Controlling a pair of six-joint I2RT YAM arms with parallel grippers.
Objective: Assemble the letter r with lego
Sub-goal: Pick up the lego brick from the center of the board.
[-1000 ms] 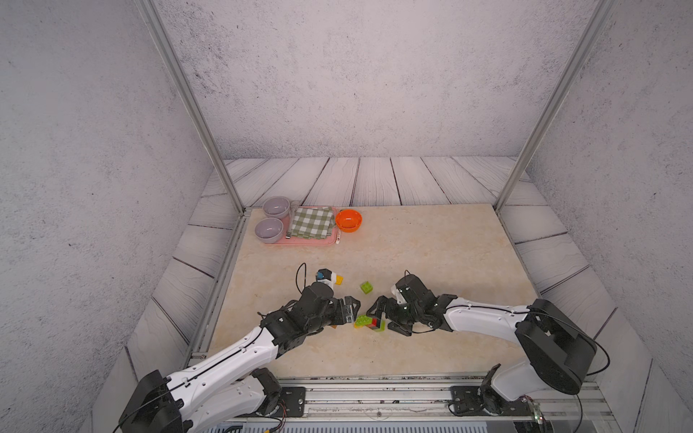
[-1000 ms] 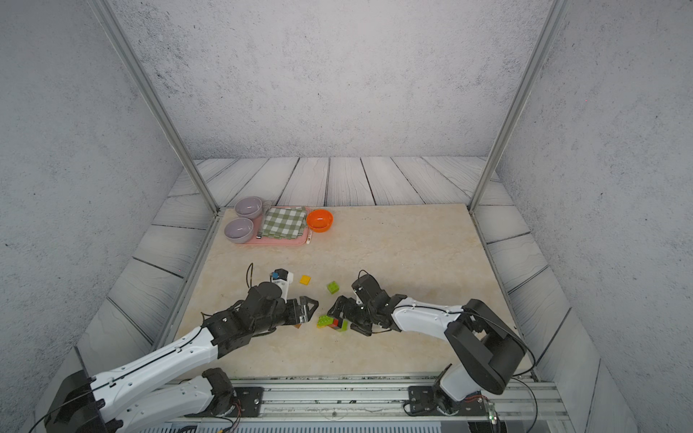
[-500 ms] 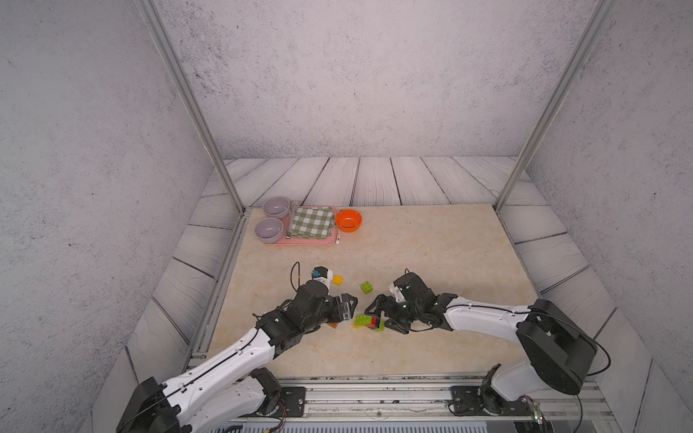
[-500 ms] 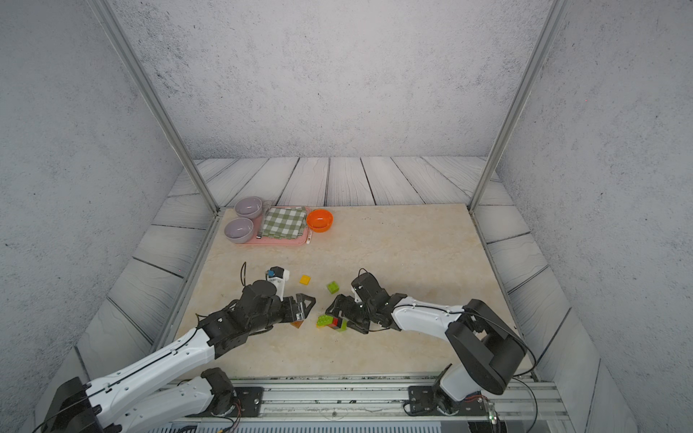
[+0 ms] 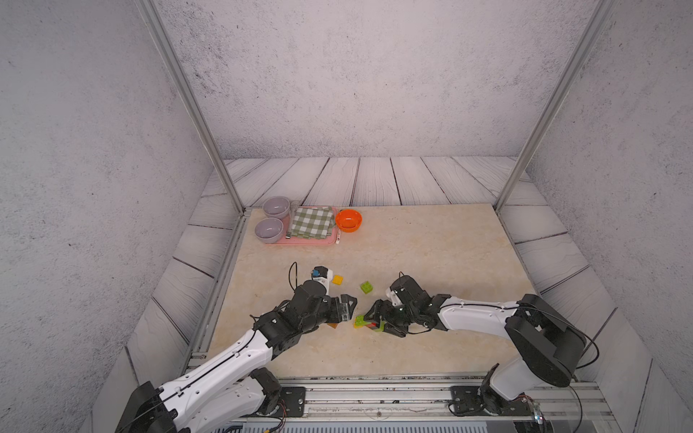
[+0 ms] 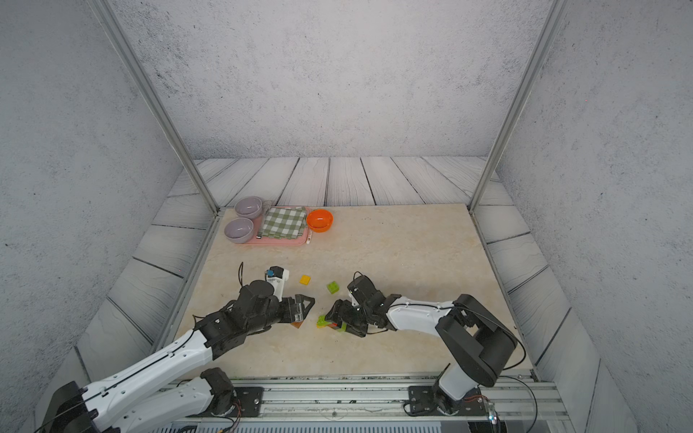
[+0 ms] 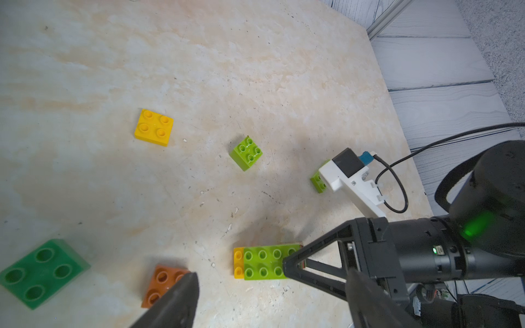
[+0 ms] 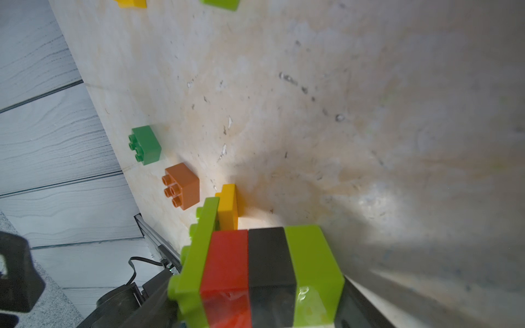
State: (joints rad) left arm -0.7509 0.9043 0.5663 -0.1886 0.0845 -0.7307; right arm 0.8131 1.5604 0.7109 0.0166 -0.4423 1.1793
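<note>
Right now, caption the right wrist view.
Lime, red and black brick stack up close; orange-brown brick and green brick beyond.

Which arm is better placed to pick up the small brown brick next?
Left, probably. The left hand is open right beside the brown brick, while the right hand is around the brick stack.

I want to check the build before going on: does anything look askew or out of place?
Nothing spilled or broken. Only the yellow brick under the long lime brick juts past its end, not flush.
</note>
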